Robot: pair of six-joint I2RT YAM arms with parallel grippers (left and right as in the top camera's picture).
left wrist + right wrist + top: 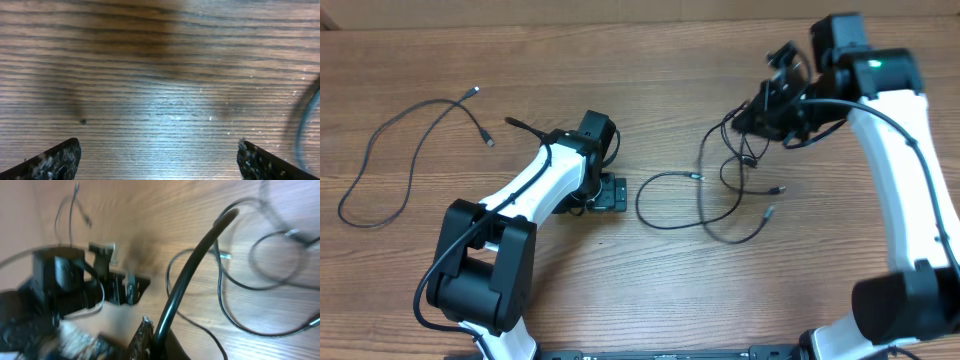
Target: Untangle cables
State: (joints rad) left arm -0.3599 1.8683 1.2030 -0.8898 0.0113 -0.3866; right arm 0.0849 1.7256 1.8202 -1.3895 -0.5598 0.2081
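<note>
Biggest thing first: the wooden surface is mostly bare, with my left arm lying across the middle and my right arm reaching in from the far right.

The tangle of cables sits on the right side. My right hand is pressed together on one strand and holds it up off the wood, with the rest hanging and sprawling below it. The bundle's long axis runs from that hand down toward my side of the surface, and one big loop bulges out sideways toward my left hand. That hand is spread wide with nothing in it. Its wrist view shows only bare wood between the fingers.

One loose cable lies well apart on the far left. It's stretched from near-left to far-middle, with both ends up at the far end.

Smallest bits are the plug ends, lying among the loops and pointing roughly rightward.

My worry is that nothing is pinning the bundle, so if I pull higher the whole mess may just ride up. A plug could also catch in a loop and cinch things tighter, and a strand this thin could slip my pinch.
</note>
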